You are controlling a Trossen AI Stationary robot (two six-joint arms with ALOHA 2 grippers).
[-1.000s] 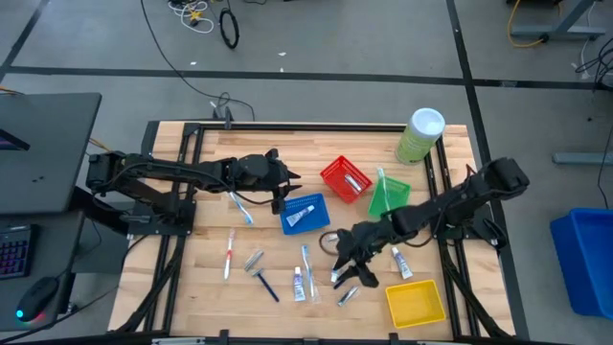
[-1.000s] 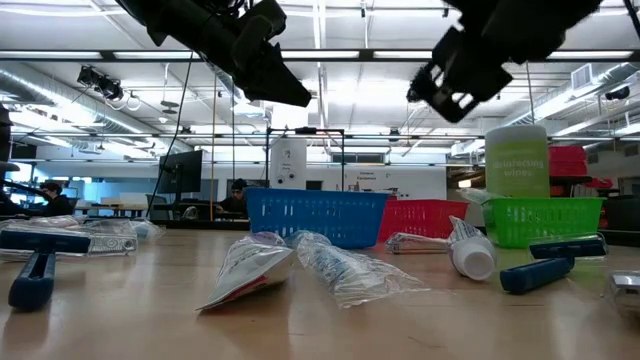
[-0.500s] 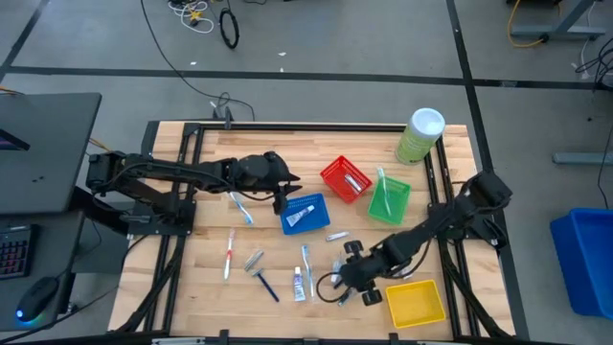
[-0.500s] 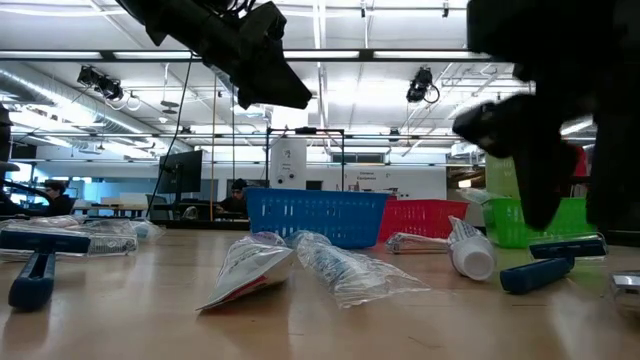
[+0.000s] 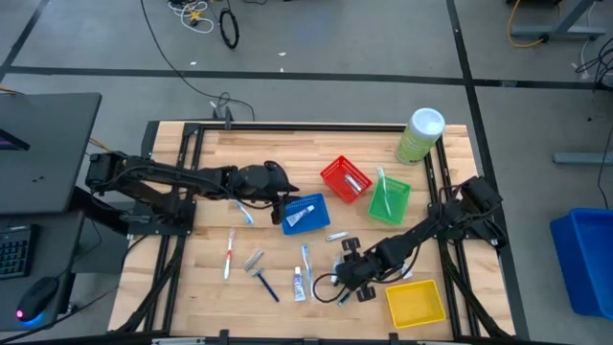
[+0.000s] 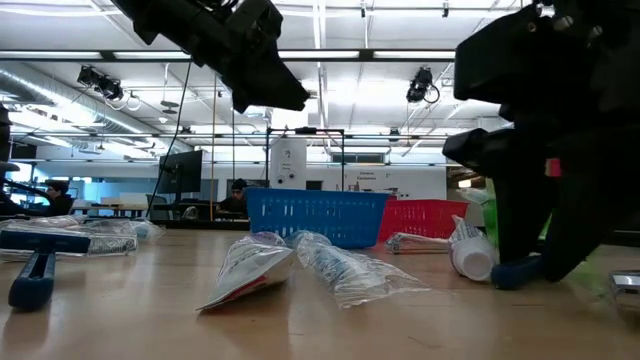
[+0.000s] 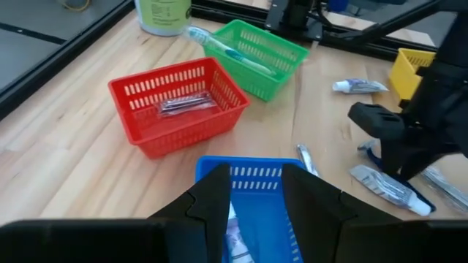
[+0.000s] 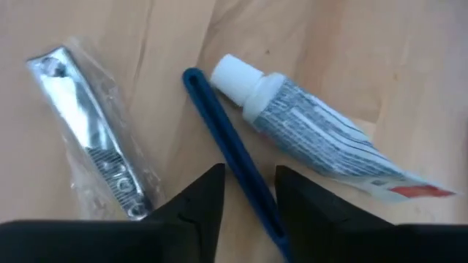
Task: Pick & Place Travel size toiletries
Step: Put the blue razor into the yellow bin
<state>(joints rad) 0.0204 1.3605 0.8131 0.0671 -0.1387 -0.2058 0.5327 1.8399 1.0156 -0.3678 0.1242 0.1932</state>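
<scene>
Small toiletries lie loose on the wooden table (image 5: 211, 153): toothbrushes (image 5: 230, 254), a razor (image 5: 261, 272) and tubes (image 5: 298, 283). My right gripper (image 5: 345, 278) points steeply down near the front edge. Its open fingers (image 8: 201, 197) stand on either side of a dark blue razor handle (image 8: 223, 142), which lies flat. Beside the handle lie a white toothpaste tube (image 8: 314, 131) and a bagged nail clipper (image 8: 95, 153). My left gripper (image 5: 285, 195) hangs open and empty above the blue basket (image 7: 259, 212).
The red basket (image 5: 345, 179) holds a silver packet and the green basket (image 5: 389, 196) holds a toothbrush. The blue basket (image 5: 305, 213) holds a tube. A yellow basket (image 5: 416, 302) stands front right, close to my right arm. A pale-green cylinder (image 5: 420, 134) stands at the back right.
My right gripper has come down from well above the table toward its near edge, tipping to point steeply downward. Its fingers now reach the tabletop around the blue razor handle.
</scene>
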